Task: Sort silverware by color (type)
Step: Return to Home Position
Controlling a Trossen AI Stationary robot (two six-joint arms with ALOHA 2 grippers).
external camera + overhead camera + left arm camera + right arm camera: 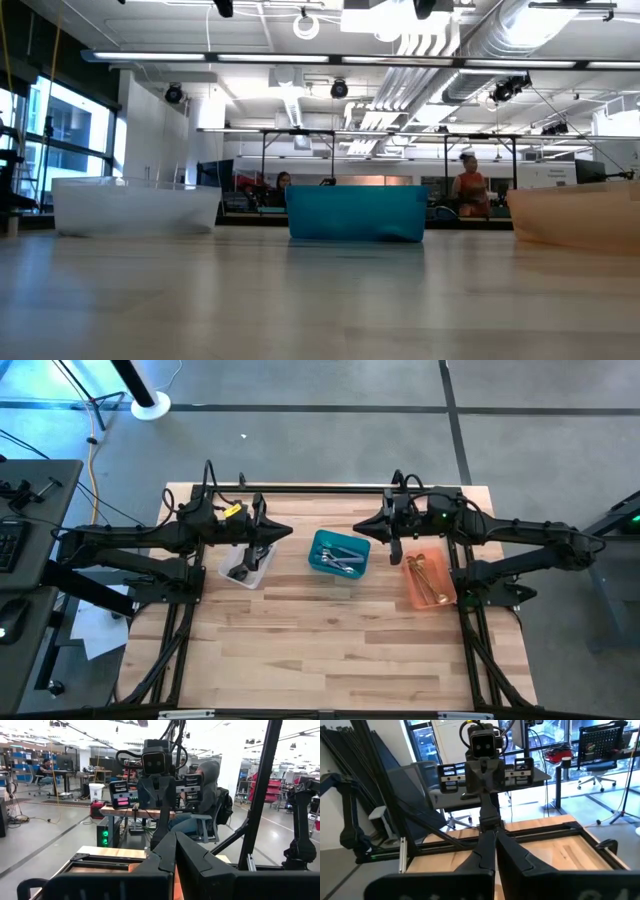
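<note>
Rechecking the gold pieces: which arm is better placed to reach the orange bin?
Right. The right gripper sits beside the orange bin; the left gripper is over the clear bin, past the teal bin.

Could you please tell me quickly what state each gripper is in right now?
Left gripper: closed, holding nothing.
Right gripper: closed, holding nothing.

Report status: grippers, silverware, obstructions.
Left gripper shut, empty, by clear bin; right gripper shut, empty, by orange bin. Silver utensils in teal bin, gold utensils in orange, dark utensils in clear. No obstruction seen.
</note>
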